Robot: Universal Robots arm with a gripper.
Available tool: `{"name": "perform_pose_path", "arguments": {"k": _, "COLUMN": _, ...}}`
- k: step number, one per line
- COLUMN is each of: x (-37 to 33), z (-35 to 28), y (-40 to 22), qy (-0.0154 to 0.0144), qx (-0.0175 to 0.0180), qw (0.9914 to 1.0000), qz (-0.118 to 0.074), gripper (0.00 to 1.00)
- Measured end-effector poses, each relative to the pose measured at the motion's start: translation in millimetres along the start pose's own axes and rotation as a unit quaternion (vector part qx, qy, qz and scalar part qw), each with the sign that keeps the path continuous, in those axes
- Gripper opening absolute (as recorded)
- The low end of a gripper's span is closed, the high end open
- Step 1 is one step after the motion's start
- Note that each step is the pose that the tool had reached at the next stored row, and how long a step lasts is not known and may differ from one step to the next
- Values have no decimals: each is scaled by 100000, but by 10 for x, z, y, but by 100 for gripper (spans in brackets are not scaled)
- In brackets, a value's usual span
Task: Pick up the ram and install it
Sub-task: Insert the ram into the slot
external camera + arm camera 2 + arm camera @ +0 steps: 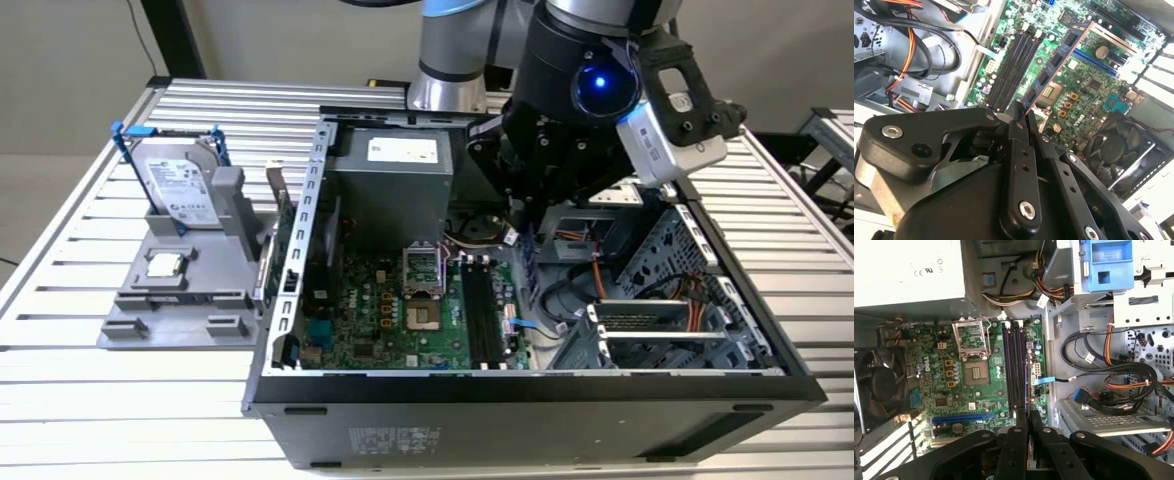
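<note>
Claw (pixel 1022 116) clamped on the thin blue-green ram stick (pixel 1059 60), centre frame in the second wrist view, above the green motherboard (pixel 979 375).
Light, stiff, fragile board: hold it by the long edges, not the chips or gold contacts.

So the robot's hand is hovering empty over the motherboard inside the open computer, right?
Not empty: the second wrist view shows the hand gripping the ram. It does hover over the motherboard inside the open computer.
</note>
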State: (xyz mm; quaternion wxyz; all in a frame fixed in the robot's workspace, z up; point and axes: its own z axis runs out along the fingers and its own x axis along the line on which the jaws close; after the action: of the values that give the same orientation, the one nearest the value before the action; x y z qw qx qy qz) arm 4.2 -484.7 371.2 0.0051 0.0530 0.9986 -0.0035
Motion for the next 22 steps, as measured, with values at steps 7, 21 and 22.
{"name": "perform_pose_path", "arguments": {"k": 7, "x": -58, "z": 7, "y": 6, "qy": -4, "qx": -8, "qw": 100000, "qz": 4, "gripper": 0}}
{"name": "perform_pose_path", "arguments": {"k": 21, "x": -182, "z": 32, "y": 20, "qy": -10, "qx": 64, "qw": 100000, "qz": 3, "gripper": 0}}
{"name": "perform_pose_path", "arguments": {"k": 22, "x": -182, "z": 34, "y": 20, "qy": -9, "qx": 64, "qw": 100000, "qz": 1, "gripper": 0}}
